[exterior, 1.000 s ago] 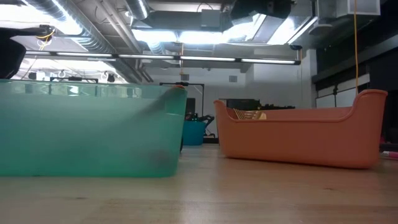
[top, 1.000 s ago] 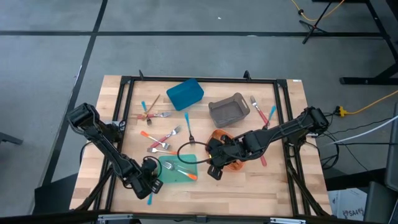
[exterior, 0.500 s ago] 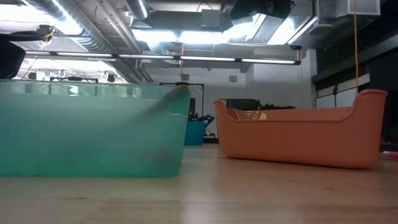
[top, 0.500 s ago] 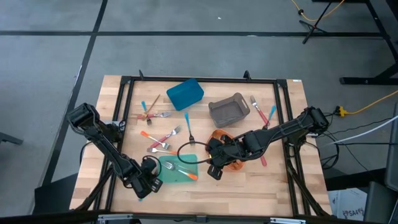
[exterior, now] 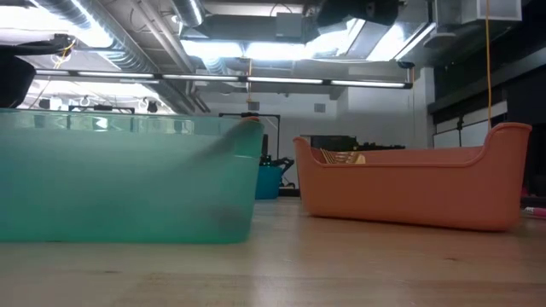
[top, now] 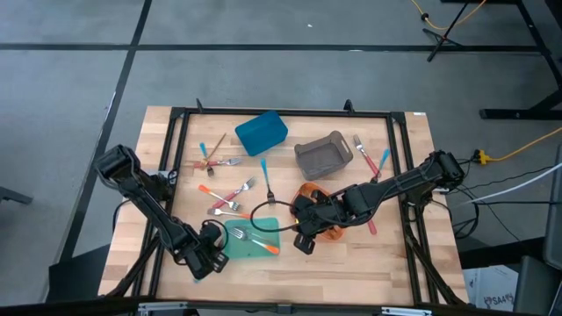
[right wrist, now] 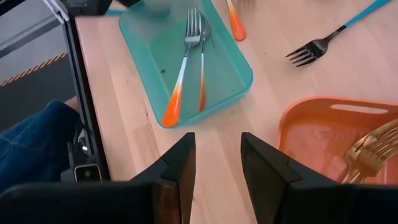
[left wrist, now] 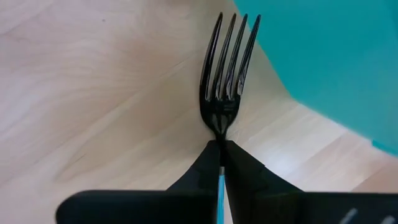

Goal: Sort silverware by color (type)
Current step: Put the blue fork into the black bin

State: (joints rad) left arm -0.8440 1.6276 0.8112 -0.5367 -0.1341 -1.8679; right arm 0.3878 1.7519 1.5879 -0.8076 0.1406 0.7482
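Left tool pinched on a blue-handled fork beside the shallow teal plastic bin.

The left tool's 2 fingers are closed on the fork's thin neck, its dark tines lying over the wooden surface just off the teal bin's corner. Inside that bin lie 2 orange-handled forks. The right tool hangs between the teal bin and the orange plastic bin, fingers narrowly parted and holding nothing; gold forks rest in the orange bin.
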